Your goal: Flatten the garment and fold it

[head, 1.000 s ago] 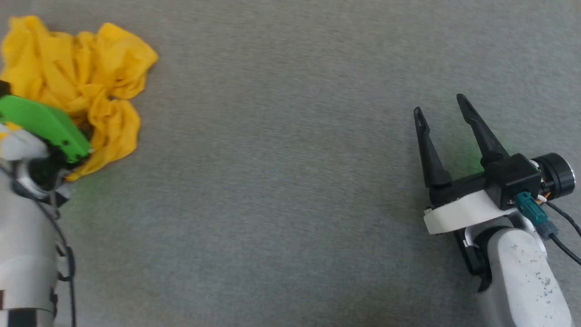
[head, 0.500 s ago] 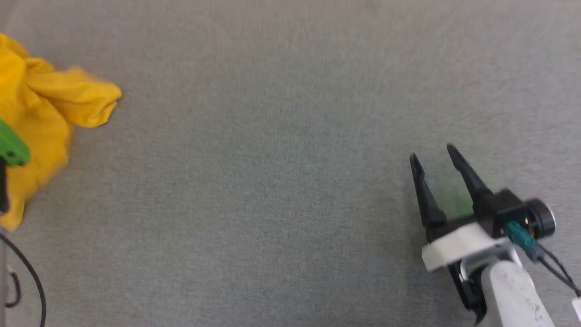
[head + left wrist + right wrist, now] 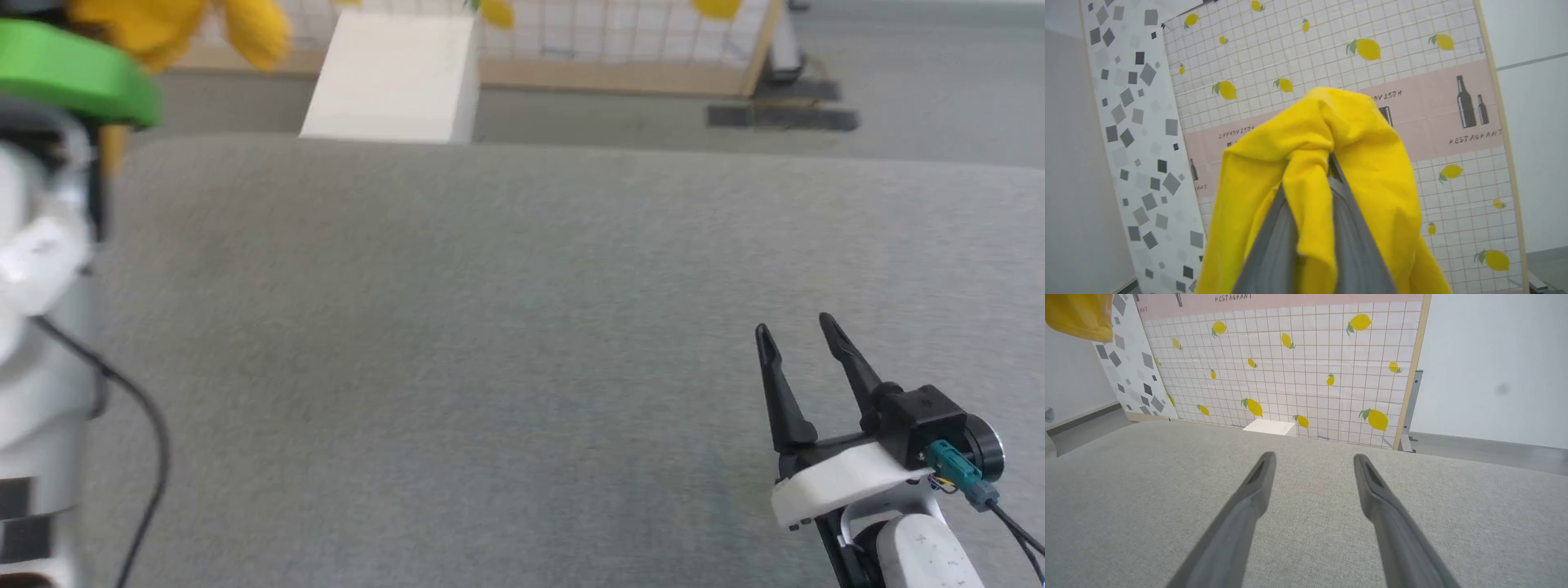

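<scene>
Yellow garment [image 3: 1380, 171] bunched, pinched in closed left gripper [image 3: 1329, 157], held high off grey surface [image 3: 490, 327], probably so it hangs loose; right gripper [image 3: 793, 325] spread wide, empty, low.

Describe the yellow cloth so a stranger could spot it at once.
Start at the lemon-printed tiled wall panel behind the grey fabric surface. Before it hangs the bright yellow cloth garment, bunched and pinched in the left gripper. Unlike the panel's small printed lemons, it is one large crumpled mass.
</scene>
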